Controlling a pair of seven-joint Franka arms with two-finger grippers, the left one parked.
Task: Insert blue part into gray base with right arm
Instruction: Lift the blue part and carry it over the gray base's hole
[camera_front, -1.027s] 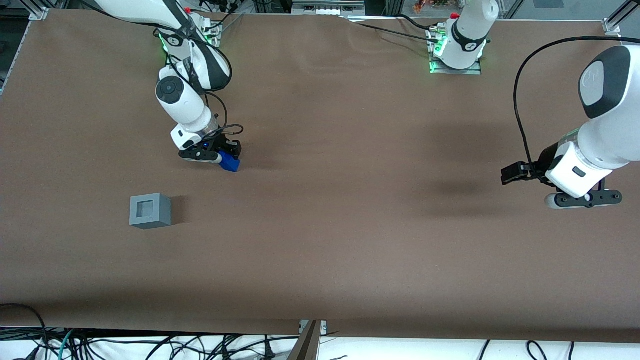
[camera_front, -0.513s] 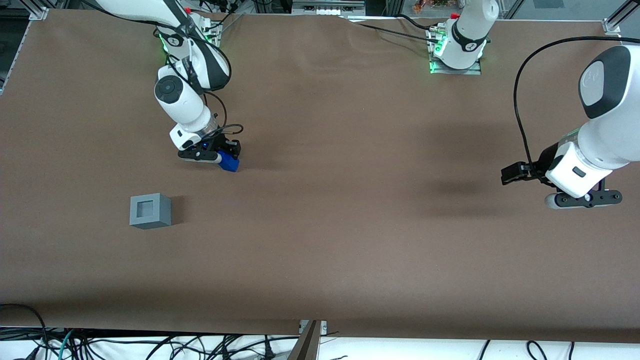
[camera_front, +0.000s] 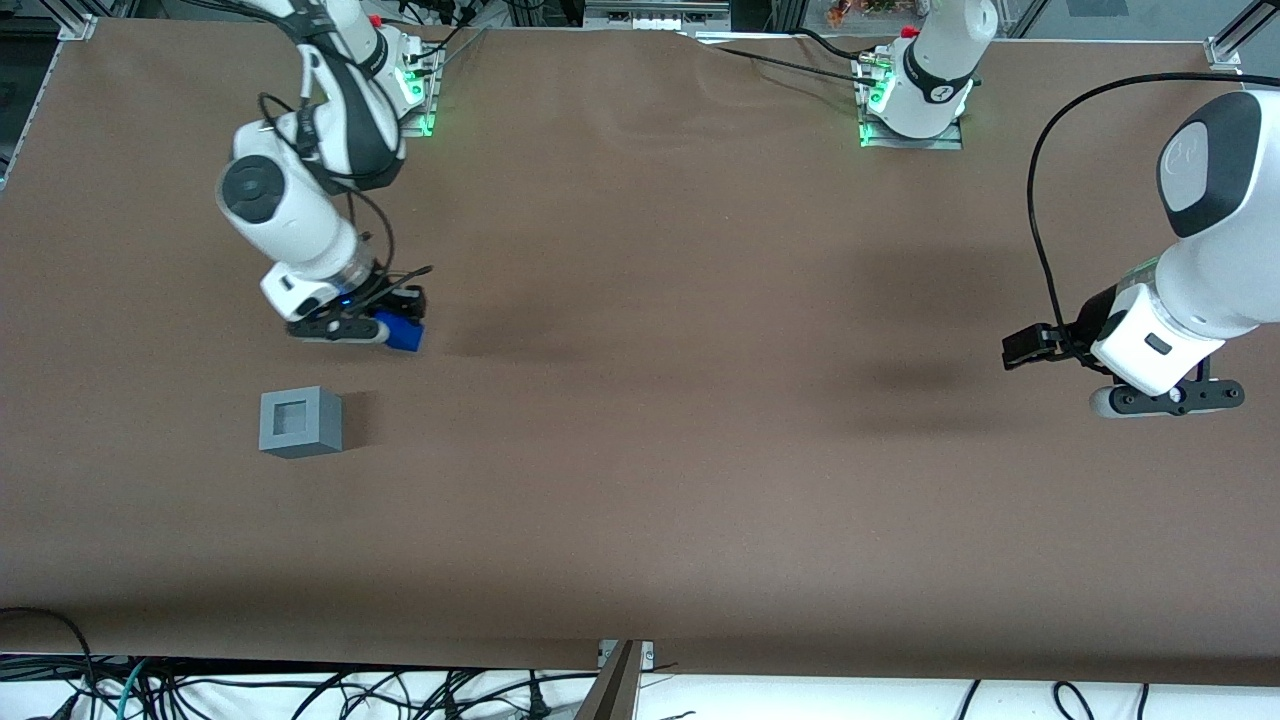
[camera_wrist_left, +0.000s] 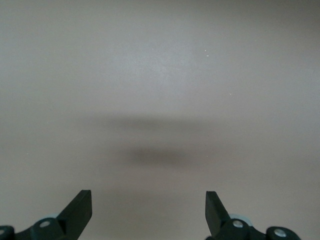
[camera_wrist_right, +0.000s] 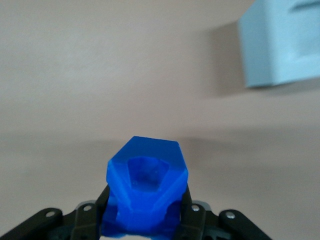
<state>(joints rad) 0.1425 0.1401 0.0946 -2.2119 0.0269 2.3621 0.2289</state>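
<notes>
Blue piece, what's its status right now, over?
Gripper shut on blue part, off the table. Gray base nearer the front camera, recess empty. Nothing between them.

My brown table cover (camera_front: 700, 480) lies smooth near the aluminium frame (camera_front: 660, 15); black cables (camera_front: 300, 690) tangle along its near edge.

The right arm (camera_front: 300, 215) is white with black panels, looping black cables, and a black claw (camera_front: 375, 330) under a blue-lit wrist.
</notes>
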